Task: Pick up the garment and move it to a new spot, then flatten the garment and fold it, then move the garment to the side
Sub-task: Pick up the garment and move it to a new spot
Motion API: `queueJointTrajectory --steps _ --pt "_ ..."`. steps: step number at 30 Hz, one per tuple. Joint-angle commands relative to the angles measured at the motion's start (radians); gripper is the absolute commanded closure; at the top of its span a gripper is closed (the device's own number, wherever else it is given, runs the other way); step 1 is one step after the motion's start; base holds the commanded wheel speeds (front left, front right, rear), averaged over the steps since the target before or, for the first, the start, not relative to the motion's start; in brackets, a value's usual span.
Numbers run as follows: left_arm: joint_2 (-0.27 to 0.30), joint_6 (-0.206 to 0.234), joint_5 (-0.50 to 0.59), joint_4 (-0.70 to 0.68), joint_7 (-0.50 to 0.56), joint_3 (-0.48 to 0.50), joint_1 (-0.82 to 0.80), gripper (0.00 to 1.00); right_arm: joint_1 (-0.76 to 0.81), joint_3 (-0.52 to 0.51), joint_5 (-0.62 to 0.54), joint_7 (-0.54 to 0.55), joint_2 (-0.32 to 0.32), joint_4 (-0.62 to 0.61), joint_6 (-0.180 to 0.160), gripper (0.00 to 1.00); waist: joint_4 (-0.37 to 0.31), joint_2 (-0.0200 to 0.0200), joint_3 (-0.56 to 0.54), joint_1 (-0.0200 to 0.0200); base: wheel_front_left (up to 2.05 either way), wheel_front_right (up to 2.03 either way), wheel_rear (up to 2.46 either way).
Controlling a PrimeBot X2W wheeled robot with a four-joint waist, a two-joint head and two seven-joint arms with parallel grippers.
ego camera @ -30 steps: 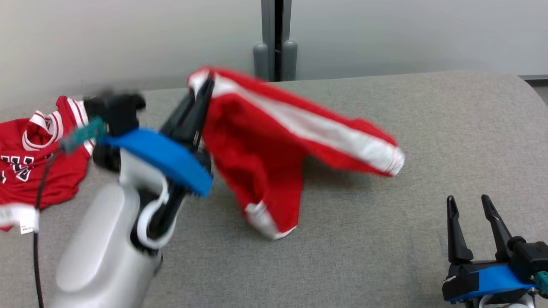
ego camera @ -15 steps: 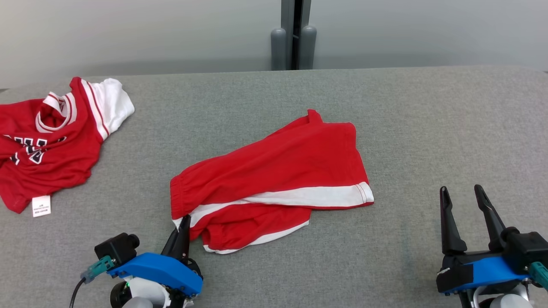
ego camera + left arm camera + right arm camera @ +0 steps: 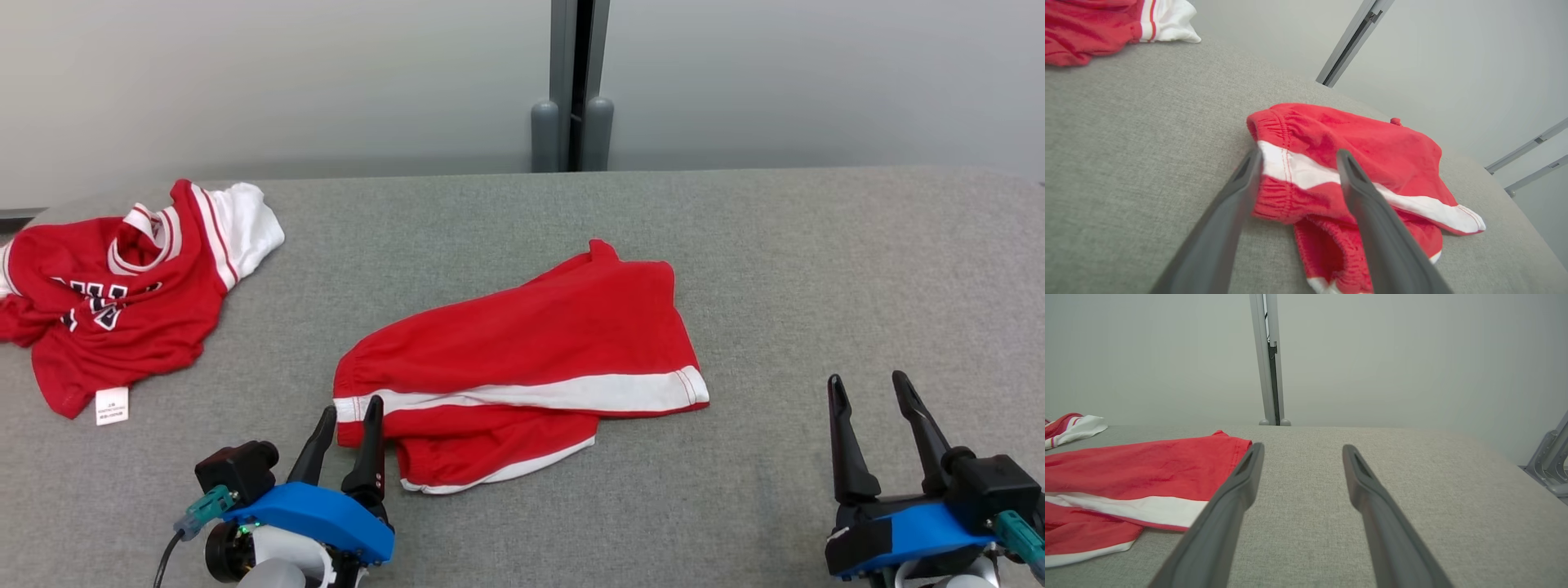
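Observation:
The garment, red shorts with a white side stripe [image 3: 531, 343], lies loosely spread and partly doubled over in the middle of the grey table [image 3: 816, 261]. My left gripper [image 3: 351, 406] is open at the near left, its fingertips on either side of the waistband corner; in the left wrist view the shorts [image 3: 1363, 147] lie just past the left gripper [image 3: 1299, 153], which holds nothing. At the near right, my right gripper [image 3: 865, 378] stands open and empty, well clear of the cloth. In the right wrist view the shorts [image 3: 1147, 465] show to the left of the right gripper [image 3: 1303, 447].
A crumpled red and white jersey [image 3: 114, 302] with a white label lies at the table's far left, also visible as the jersey [image 3: 1086, 28] in the left wrist view. A grey post [image 3: 580, 82] stands behind the table against the pale wall.
A second ago my left gripper held the shorts in the air. They now lie on the table and the left gripper has opened, letting go of the waistband. The head camera has shifted.

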Motion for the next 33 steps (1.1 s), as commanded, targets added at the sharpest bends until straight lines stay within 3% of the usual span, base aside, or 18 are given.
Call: queueJointTrajectory --steps 1,6,21,33 --pt "0.006 -0.005 0.011 0.0 -0.009 0.0 -0.016 0.0 0.012 -0.003 -0.002 -0.001 -0.004 0.006 0.0 0.0 0.0 -0.0001 -0.013 -0.0001 0.0 0.0 0.0" --pt "0.023 0.008 0.082 -0.027 -0.016 0.004 0.007 0.0 0.029 -0.007 -0.005 -0.001 -0.004 0.012 0.0 0.0 0.009 -0.0001 -0.052 -0.0001 0.0 0.0 0.0" --pt "-0.027 0.073 0.321 -0.206 -0.017 0.149 0.176 0.0 0.053 0.024 0.008 -0.001 -0.004 0.036 0.0 0.0 0.031 -0.0001 -0.09 -0.0001 0.0 0.0 0.0" --pt "-0.059 0.057 0.413 -0.218 -0.017 0.201 0.215 0.0 0.035 0.043 0.016 -0.001 -0.004 0.104 0.0 0.0 0.033 -0.0001 -0.089 -0.0001 0.0 0.0 0.0"
